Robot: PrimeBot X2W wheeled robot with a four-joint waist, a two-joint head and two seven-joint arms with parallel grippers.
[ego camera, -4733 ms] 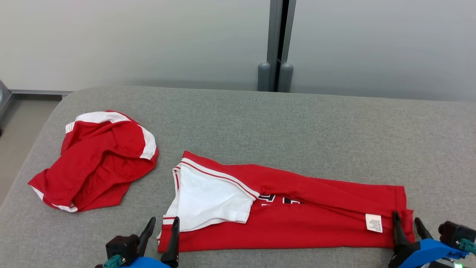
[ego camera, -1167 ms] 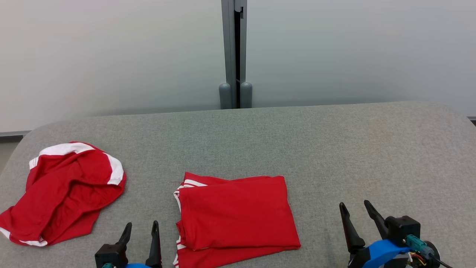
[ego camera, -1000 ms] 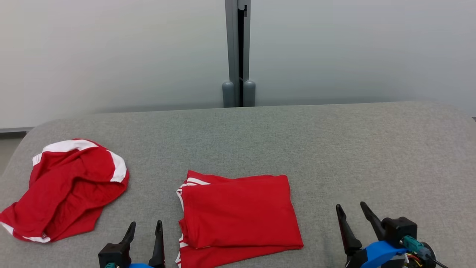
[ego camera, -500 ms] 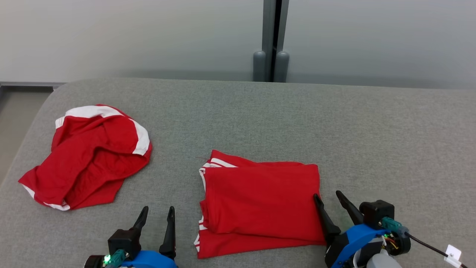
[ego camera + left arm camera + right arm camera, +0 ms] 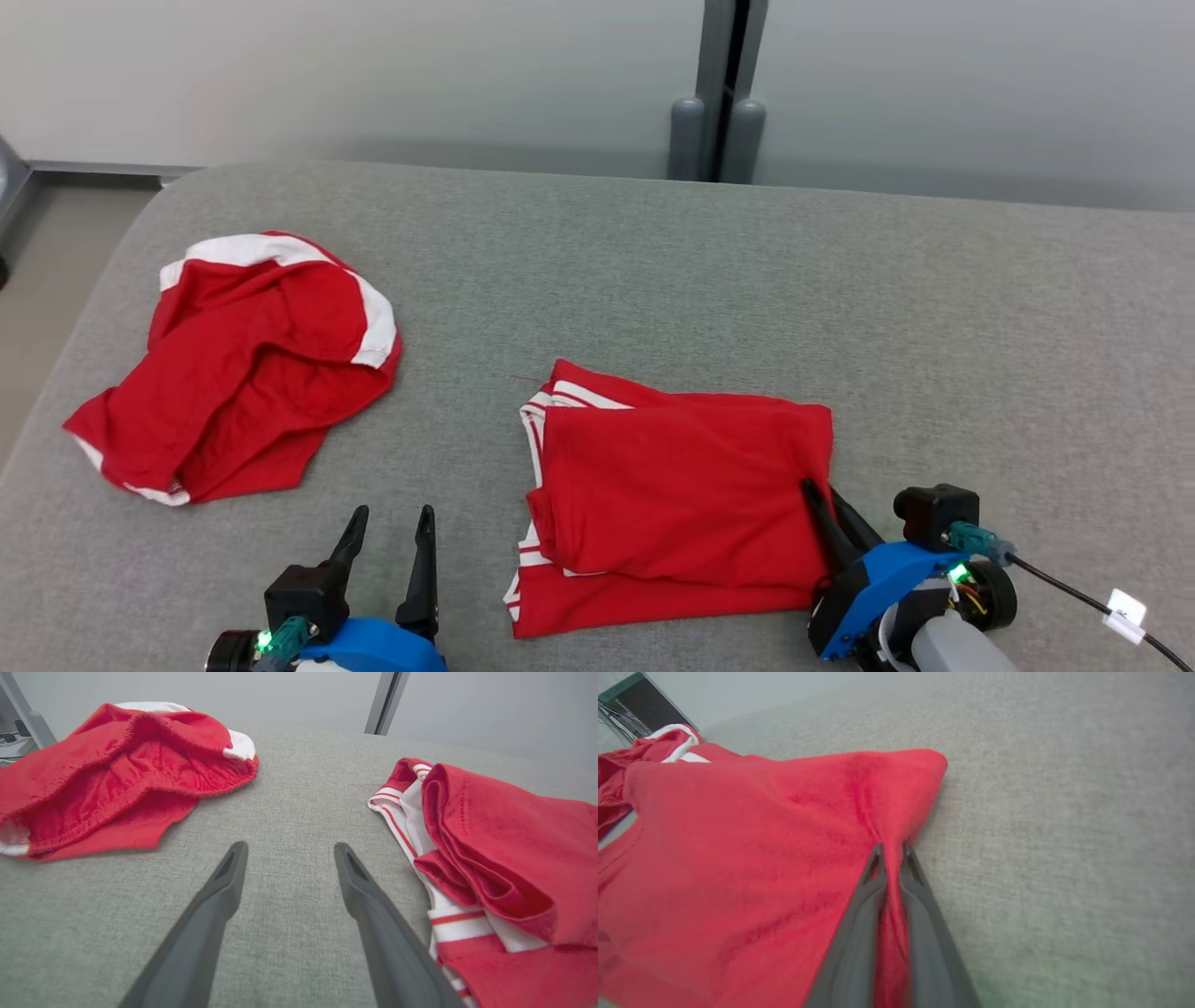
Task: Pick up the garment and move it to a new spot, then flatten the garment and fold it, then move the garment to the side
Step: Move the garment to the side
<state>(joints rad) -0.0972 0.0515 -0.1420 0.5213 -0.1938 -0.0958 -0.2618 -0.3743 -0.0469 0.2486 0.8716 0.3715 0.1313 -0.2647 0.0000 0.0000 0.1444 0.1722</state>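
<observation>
**Right hand pinching the folded garment for the move aside**

The garment, red with white striped trim, is lying folded into a rough rectangle at the near middle of the bench. The right hand is clamping on its right edge, fingers together, with a ridge of cloth bunching up between them (the wrist view is showing the fabric drawn into a tight crease at the tips). The grip is sitting on the edge where the layers are meeting. I judge this is meant to carry the whole stack at once rather than peel off the top layer. Folding looks done, so the sideways move is what is pending.

The left hand is hovering just left of the garment, fingers apart and holding nothing. It is likely placed to take the striped left edge. A crumpled red heap is lying at the far left, well apart.

No brand or lettering is showing on either piece. A small white tag on the right arm's cable is too small to read.
</observation>
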